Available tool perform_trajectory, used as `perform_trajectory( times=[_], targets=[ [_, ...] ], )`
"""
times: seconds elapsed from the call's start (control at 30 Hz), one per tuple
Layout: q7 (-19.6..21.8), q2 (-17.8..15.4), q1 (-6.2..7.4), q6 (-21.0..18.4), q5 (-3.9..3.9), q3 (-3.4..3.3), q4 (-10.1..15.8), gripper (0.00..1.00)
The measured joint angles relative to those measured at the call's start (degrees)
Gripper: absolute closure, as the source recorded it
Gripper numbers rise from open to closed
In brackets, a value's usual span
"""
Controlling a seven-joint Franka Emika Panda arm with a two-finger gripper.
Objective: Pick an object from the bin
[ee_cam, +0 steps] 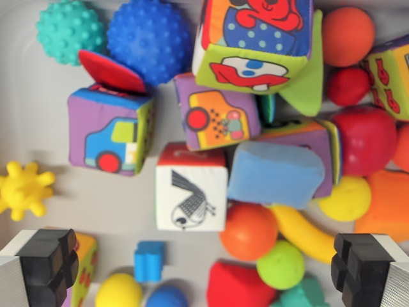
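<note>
Wrist view: the released gripper (204, 268) is being held over the grey plastic bin (38, 128); bare floor is being left beside the white bird-printed fabric cube (191, 196).

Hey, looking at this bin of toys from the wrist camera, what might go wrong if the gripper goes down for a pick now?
The gripper is open above a tight pile. The right finger may land on the yellow banana or green ball and jam. The orange ball is round and could roll out as the gripper shuts. The white bird block touches its neighbours, so fingers may drag them too.
</note>
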State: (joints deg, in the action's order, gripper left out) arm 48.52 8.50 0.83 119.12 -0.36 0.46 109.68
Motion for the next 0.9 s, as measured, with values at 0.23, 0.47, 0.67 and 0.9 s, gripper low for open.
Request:
perform_trajectory(
  times=[0.23,0.47,0.67,0.9],
  targets=[
    [0.0,0.0,0.00,0.0,0.00,0.00,0.0,0.00],
    [-0.1,0.0,0.00,0.0,0.00,0.00,0.0,0.00],
    [-0.5,0.0,-0.01,0.0,0.00,0.00,0.0,0.00],
    [-1.8,0.0,-0.08,0.0,0.00,0.00,0.2,0.00]
  ],
)
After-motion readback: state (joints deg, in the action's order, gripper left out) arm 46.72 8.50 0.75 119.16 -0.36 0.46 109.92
